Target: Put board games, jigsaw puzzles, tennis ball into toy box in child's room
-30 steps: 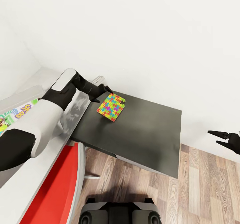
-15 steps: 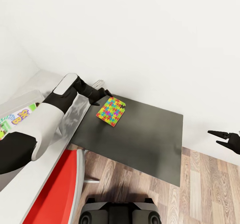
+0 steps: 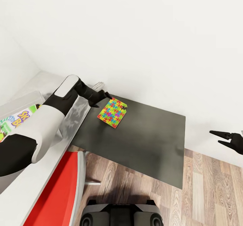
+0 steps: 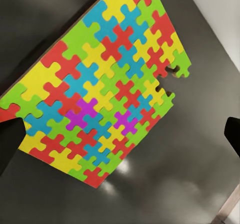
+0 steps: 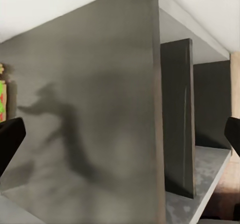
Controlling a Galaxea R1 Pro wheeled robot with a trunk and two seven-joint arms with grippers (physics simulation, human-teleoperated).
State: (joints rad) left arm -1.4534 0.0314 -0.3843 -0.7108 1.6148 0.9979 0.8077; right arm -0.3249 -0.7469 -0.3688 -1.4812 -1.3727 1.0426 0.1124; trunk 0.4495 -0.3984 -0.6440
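Head view over a dark grey table (image 3: pixel 145 145) set against a white wall (image 3: pixel 152 34), with wood-plank floor (image 3: pixel 135 189) below it. Jigsaw puzzle (image 3: pixel 112 112), a thin multicoloured sheet of interlocking pieces, lies flat on the table near its far corner, on the robot's left. Left gripper (image 3: pixel 103 98) hangs at the puzzle's far edge, its two dark fingers spread apart; whether a fingertip touches the sheet cannot be told from this view. In the left wrist view the puzzle (image 4: pixel 100 84) lies between the two dark fingertips (image 4: pixel 9 144), which stand wide apart at opposite edges of the picture and clamp nothing (a few pieces are missing along one edge of the sheet). Right gripper (image 3: pixel 225 140) hovers well apart from the puzzle, beyond the table's right edge and over the floor, its fingers likewise parted and empty. In the right wrist view the tabletop (image 5: pixel 80 114) is seen from the side, with the gripper's shadow cast on it and a dark upright panel (image 5: pixel 176 119) beneath. At the head view's left edge a board game (image 3: pixel 15 120), white and green with yellow lettering, lies in a light grey toy box (image 3: pixel 20 101), partly hidden behind the left arm. A red surface (image 3: pixel 57 192) lies below it, beside the robot's dark base (image 3: pixel 119 214).
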